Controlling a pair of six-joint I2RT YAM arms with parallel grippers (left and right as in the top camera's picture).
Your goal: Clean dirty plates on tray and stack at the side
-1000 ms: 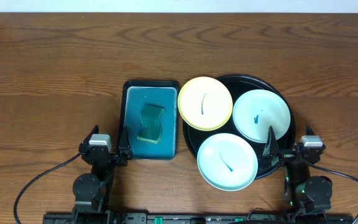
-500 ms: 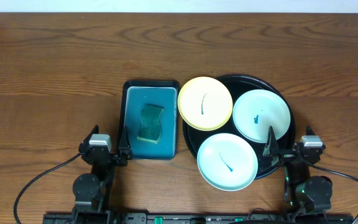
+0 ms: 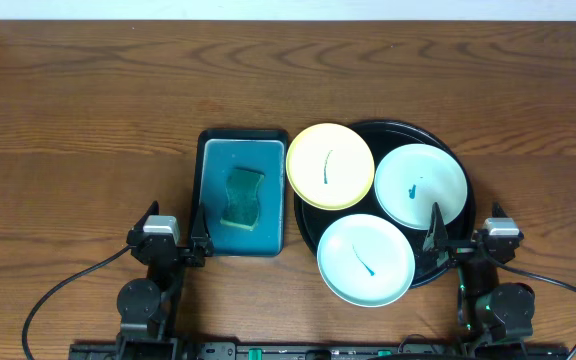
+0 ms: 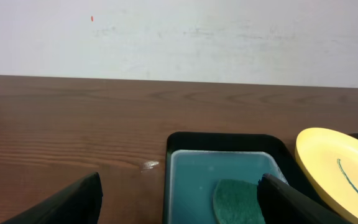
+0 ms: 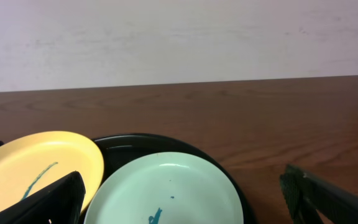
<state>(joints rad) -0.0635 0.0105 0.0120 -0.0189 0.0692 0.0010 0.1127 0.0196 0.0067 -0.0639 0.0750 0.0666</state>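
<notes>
Ahead of our right gripper [image 3: 464, 230]: dirty plates [image 3: 420, 170] on black tray [image 3: 308, 228]. Ahead of left gripper [image 3: 176, 222]: sponge dish [image 3: 218, 160]. Both our grippers gape wide, empty.

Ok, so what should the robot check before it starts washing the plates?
1. Left pincer open and empty: ok.
2. Right pincer open and empty: ok.
3. Sponge lying in its teal dish: ok.
4. Yellow plate, far mint plate and near mint plate on the tray: ok, though the yellow and near ones hang over its rim.
5. Plates clean: not ok, each shows a teal smear.
6. Right pincer's inner finger clear of the tray: ok.
</notes>
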